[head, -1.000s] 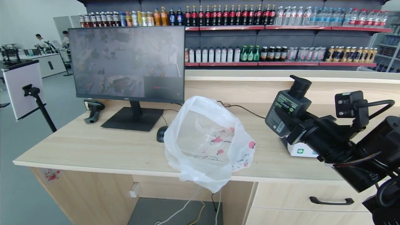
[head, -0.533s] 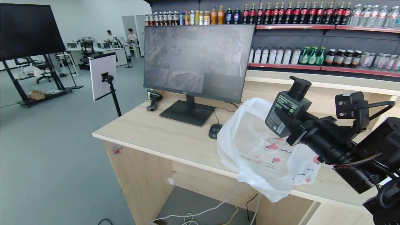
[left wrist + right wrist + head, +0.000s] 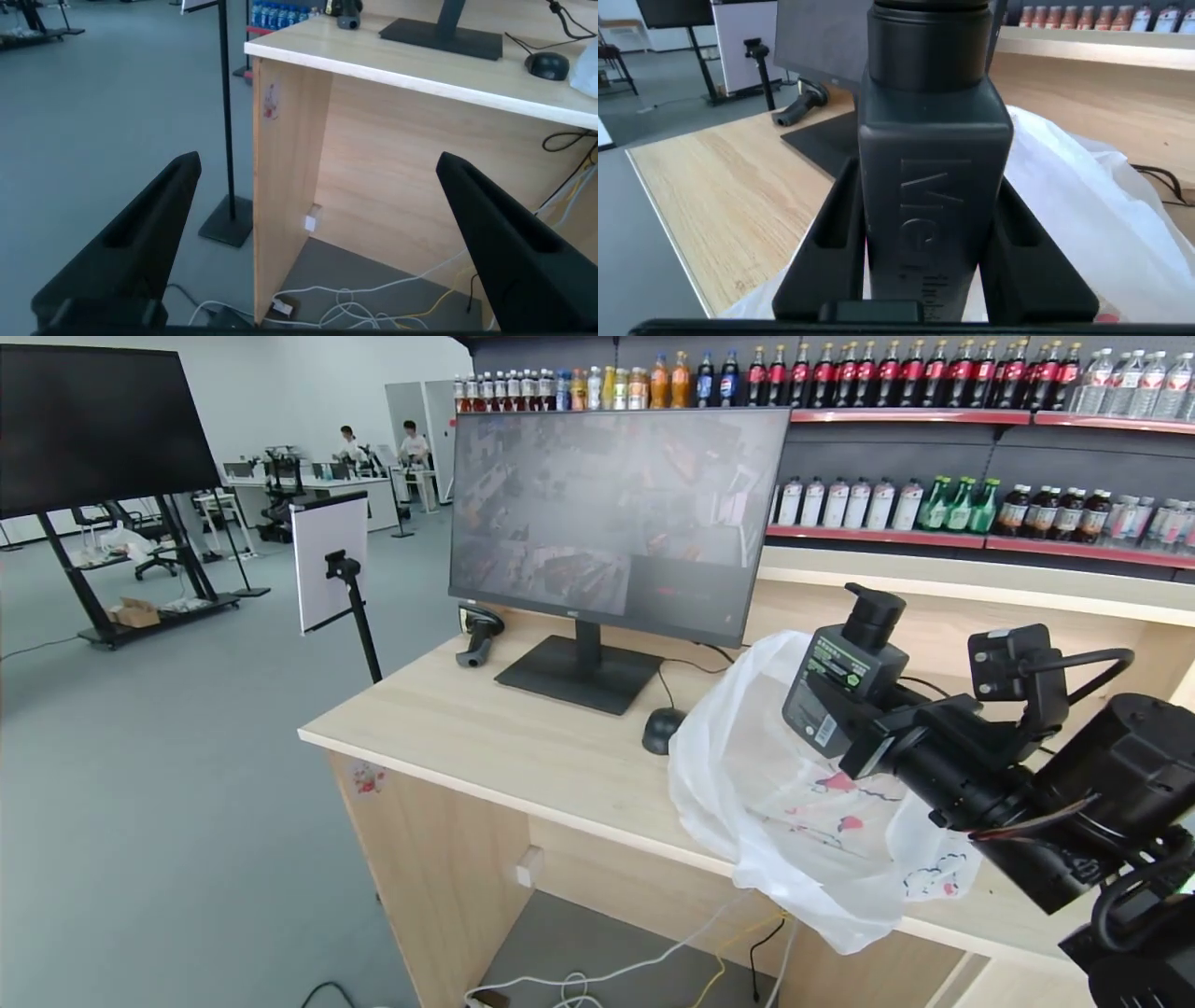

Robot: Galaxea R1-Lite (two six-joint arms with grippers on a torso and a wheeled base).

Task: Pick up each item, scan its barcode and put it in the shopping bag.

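Right gripper (image 3: 854, 728) clamps the flat sides of a dark, square-shouldered plastic pump bottle (image 3: 831, 686), holding it tilted above the pale wood-grain counter (image 3: 485, 728). A crumpled, translucent white shopping bag (image 3: 794, 812) sags over the same counter's front edge. Left gripper (image 3: 318, 161), its black wedge-shaped fingers spread wide and empty, is held level in front of the counter, higher than its top.

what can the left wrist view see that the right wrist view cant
Left wrist, not right: the left gripper, jaws open, above counter-top height and facing the counter, cables on the floor under it, and the mouse. Right wrist, not left: the right gripper shut on a dark bottle. Both: the counter, the handheld scanner and the monitor base.
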